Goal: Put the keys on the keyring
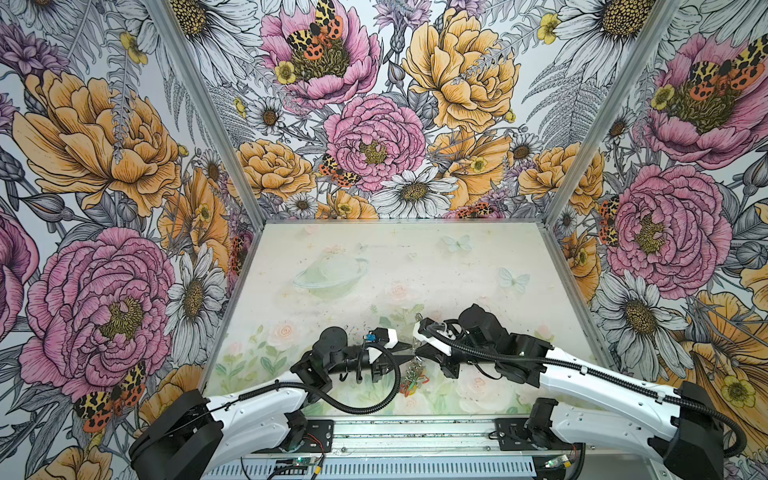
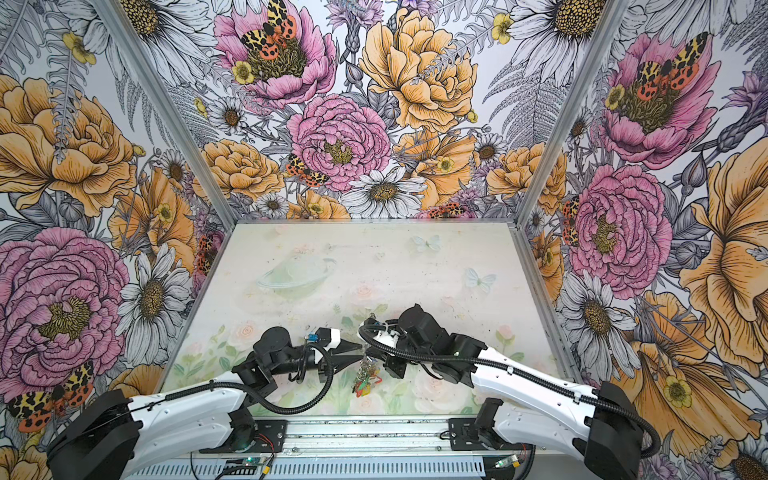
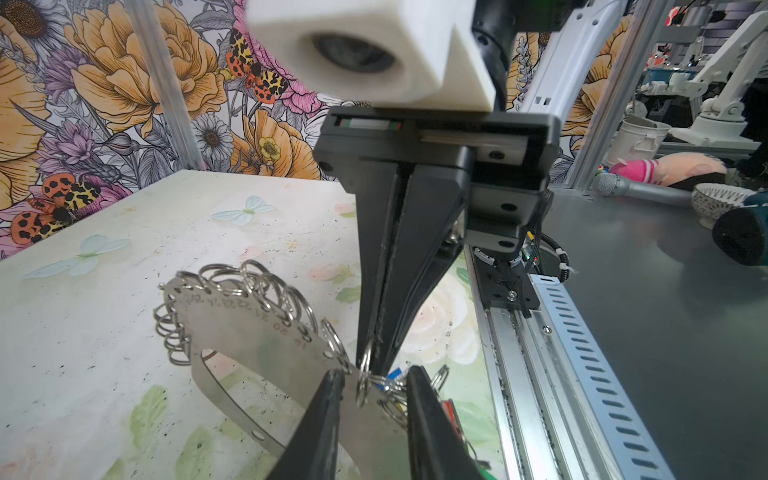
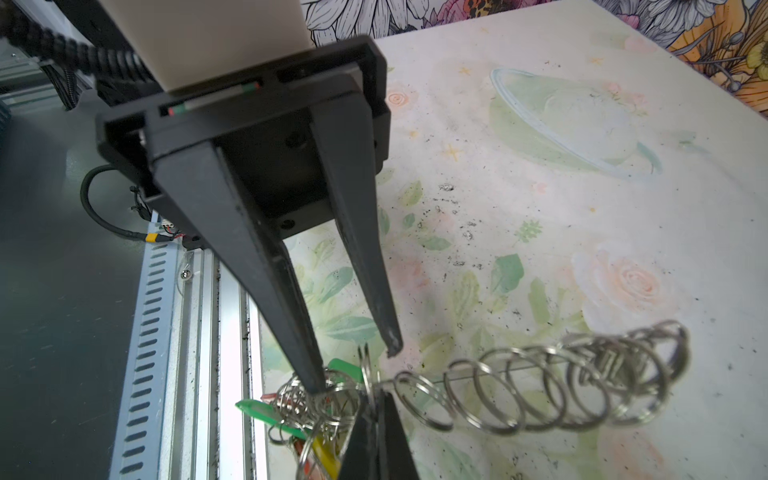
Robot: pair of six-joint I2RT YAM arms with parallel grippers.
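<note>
Now the keys (image 3: 395, 372) hang outside the open left end effector (image 3: 375, 374), beside the wire ring (image 3: 360, 384) the right end effector (image 3: 373, 353) pinches.

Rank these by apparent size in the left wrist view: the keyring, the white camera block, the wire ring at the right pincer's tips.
1. keyring, partly hidden and enlarged by nearness
2. white camera block, a close second, so unsure
3. wire ring, clearly smallest
</note>
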